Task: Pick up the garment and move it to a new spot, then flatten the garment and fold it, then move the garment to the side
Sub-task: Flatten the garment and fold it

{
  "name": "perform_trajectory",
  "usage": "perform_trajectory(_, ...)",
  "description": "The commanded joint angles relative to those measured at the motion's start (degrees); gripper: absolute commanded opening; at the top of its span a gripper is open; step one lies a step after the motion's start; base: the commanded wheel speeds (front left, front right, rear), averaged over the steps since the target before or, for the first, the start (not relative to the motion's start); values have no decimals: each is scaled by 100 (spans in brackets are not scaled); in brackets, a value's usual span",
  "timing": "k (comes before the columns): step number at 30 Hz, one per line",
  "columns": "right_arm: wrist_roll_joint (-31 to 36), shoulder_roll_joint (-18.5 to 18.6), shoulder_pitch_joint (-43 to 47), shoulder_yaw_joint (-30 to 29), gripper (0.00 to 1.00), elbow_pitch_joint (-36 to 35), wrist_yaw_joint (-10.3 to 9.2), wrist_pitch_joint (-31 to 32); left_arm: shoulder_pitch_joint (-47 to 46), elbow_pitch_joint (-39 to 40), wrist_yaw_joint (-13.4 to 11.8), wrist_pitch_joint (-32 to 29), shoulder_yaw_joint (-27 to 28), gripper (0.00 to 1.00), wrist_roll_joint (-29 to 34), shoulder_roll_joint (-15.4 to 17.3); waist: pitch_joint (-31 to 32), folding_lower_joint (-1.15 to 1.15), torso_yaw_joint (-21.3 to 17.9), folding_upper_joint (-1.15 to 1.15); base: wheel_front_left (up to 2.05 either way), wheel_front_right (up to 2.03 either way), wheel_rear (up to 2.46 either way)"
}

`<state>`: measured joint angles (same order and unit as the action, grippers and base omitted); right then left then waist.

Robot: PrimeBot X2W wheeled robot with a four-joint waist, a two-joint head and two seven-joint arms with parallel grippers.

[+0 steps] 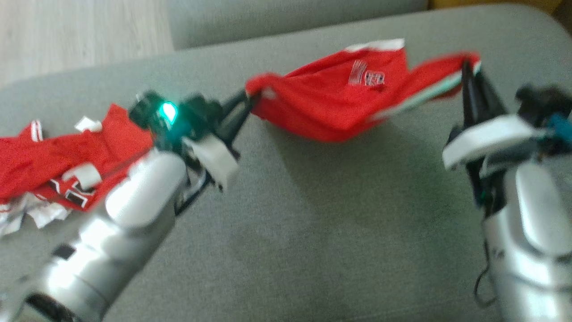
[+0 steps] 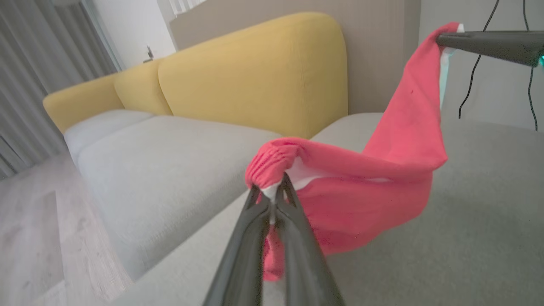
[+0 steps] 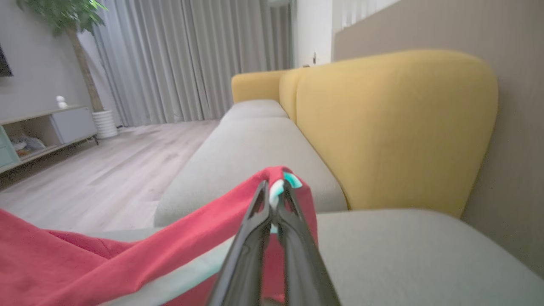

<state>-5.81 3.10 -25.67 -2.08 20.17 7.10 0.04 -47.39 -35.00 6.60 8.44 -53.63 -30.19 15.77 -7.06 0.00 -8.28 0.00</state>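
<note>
A red garment [image 1: 330, 100] with white trim and a white print hangs between my two grippers above the grey cushion [image 1: 313, 214]. At its left end my left gripper [image 1: 249, 95] is shut on a bunched edge; the left wrist view shows that pinch [image 2: 275, 189] with the cloth [image 2: 374, 182] sagging away to the right. My right gripper [image 1: 468, 67] is shut on the right end, where the fabric's red and teal-white edge [image 3: 282, 180] pokes above the closed fingertips [image 3: 275, 199]. The right gripper's fingers [image 2: 488, 42] also show in the left wrist view.
A heap of other red and white clothes [image 1: 58, 165] lies at the cushion's left edge, beside my left forearm. Yellow sofa backs [image 2: 255, 72] and a second grey seat [image 3: 250, 144] lie beyond. Wooden floor [image 3: 106, 170] lies to the left.
</note>
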Motion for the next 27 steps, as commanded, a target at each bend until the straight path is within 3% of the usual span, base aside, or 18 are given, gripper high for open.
perform_trajectory(1, -96, 125, -389, 186, 0, -264, 39, 24, -503, 162, 15, -38, 258, 0, -39, 189, 289, 0, -17, 0, 0, 0, 0)
perform_trajectory(9, -638, 627, -1201, 520, 0, -410, 39, 309, -1173, 203, 67, -305, 371, 0, -317, 378, 848, 0, 72, 0, 0, 0, 0)
perform_trajectory(16, -815, 934, -800, 255, 0, -646, 39, 809, -977, 699, 76, -413, 379, 0, -573, 678, 1176, 0, 332, 0, 0, 0, 0)
perform_trajectory(22, -898, 1075, -335, 140, 0, -1013, 39, 1263, -661, 1500, 79, -864, 267, 0, -830, 970, 1056, 0, 498, 0, 0, 0, 0)
perform_trajectory(27, -911, 1091, -624, 262, 0, -1151, 39, 1585, -829, 1802, 62, -1187, 314, 0, -901, 1179, 636, 0, 481, 0, 0, 0, 0)
